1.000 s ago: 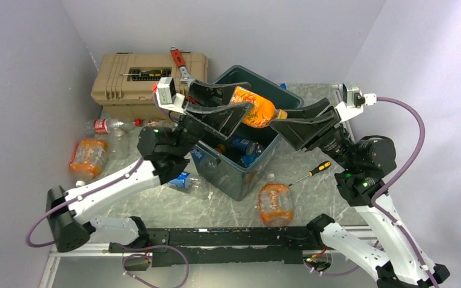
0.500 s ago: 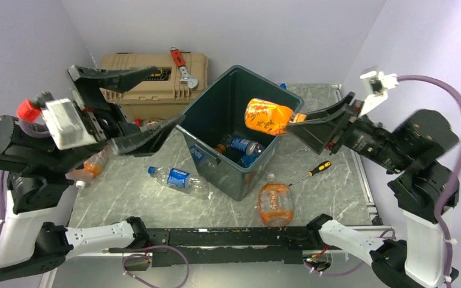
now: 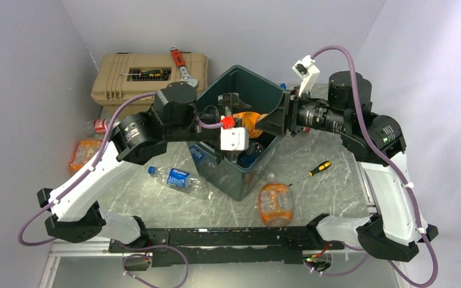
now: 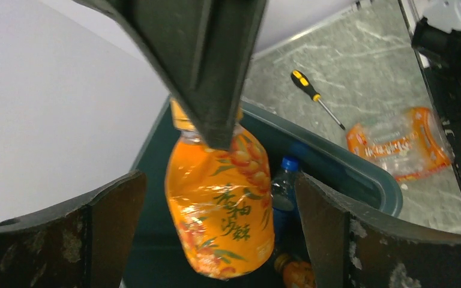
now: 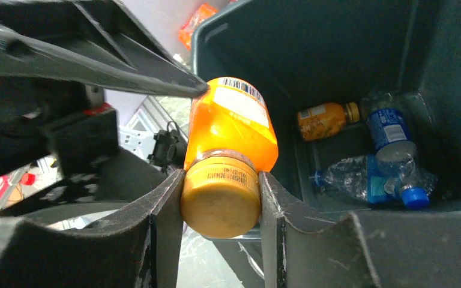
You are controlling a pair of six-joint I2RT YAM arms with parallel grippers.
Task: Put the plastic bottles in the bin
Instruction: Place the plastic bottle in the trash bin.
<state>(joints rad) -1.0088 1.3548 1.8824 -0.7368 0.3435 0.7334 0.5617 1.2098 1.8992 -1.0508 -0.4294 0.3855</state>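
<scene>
An orange-labelled plastic bottle hangs over the open bin, and my right gripper is shut on its yellow-orange cap. In the top view that bottle sits between my right gripper and my left gripper. My left gripper is open, with the bottle between its wide jaws and gaps on both sides. Inside the bin lie a small orange bottle and blue-labelled bottles.
On the table lie a blue-labelled bottle, a crushed orange bottle, another orange bottle at the left, a red-labelled bottle and a yellow-handled screwdriver. A tan toolbox with a red wrench stands behind.
My left gripper let go of the orange bottle, swung out left, then came back over the bin, open around it. My right gripper kept the cap and carried the bottle further over the bin.
</scene>
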